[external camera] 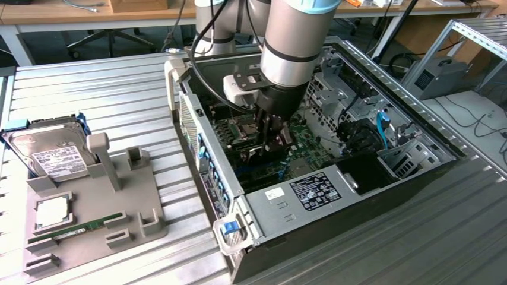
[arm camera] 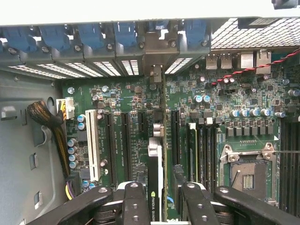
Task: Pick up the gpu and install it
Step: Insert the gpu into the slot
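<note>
1. The gripper [external camera: 273, 141] is down inside the open computer case [external camera: 333, 202], near the centre of the exterior view, at the end of the arm that comes in from twelve o'clock.
2. Its jaws are about halfway closed around the gpu [arm camera: 156, 173] but do not yet clamp it, one finger [arm camera: 136, 201] beside each flat side of the card.
3. The gpu stands on edge above the green motherboard [arm camera: 131, 103], with its NVIDIA label facing the wrist camera. It runs parallel to the expansion slots, between the white slot [arm camera: 92, 145] and the CPU socket [arm camera: 246, 171].
4. The card's far end points at the rear panel with its blue latches [arm camera: 124, 35].
5. I cannot tell whether the card's lower edge is seated in a slot.
6. At about eight o'clock in the exterior view, outside the case, a grey fixture tray [external camera: 146, 196] holds a hard drive [external camera: 47, 151], a CPU chip [external camera: 51, 212] and a green memory stick [external camera: 79, 227].
</note>
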